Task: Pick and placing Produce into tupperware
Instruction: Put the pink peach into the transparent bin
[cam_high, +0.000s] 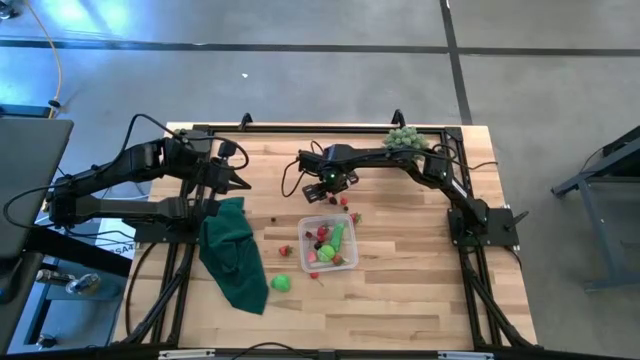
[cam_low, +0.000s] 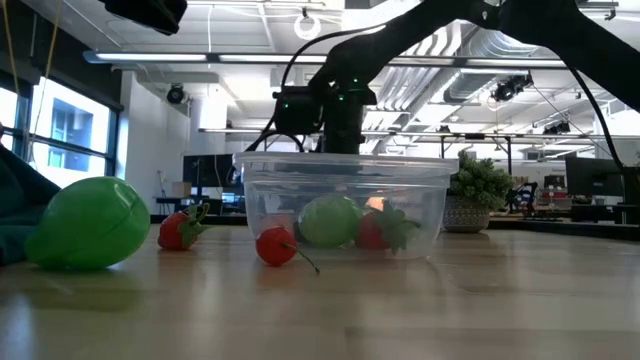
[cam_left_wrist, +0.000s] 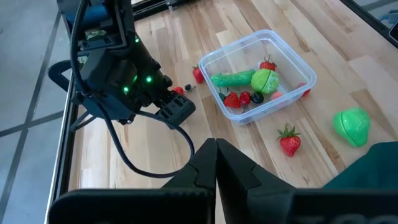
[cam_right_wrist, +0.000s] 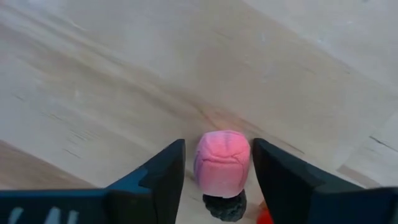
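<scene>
No writing can be read anywhere. The right arm reaches from the table's (cam_high: 420, 300) far right side toward the middle, its gripper (cam_right_wrist: 217, 171) pointing down just behind the clear container (cam_high: 328, 244). Its jaws stand apart, one on each side of a pink rounded piece (cam_right_wrist: 222, 162) lying on the wood, with narrow gaps showing, so not clenched on it; a small dark piece (cam_right_wrist: 225, 206) lies just beside the pink one. The left arm waits at the table's left, its gripper (cam_left_wrist: 216, 163) with jaws pressed together above the dark green cloth (cam_high: 233, 255). The container holds a long green piece (cam_left_wrist: 233, 78), a round green one (cam_left_wrist: 265, 81) and several small red ones. Outside it lie a strawberry (cam_left_wrist: 289, 140) and a green round fruit (cam_left_wrist: 352, 124) near the cloth, and a few red bits near the right gripper
</scene>
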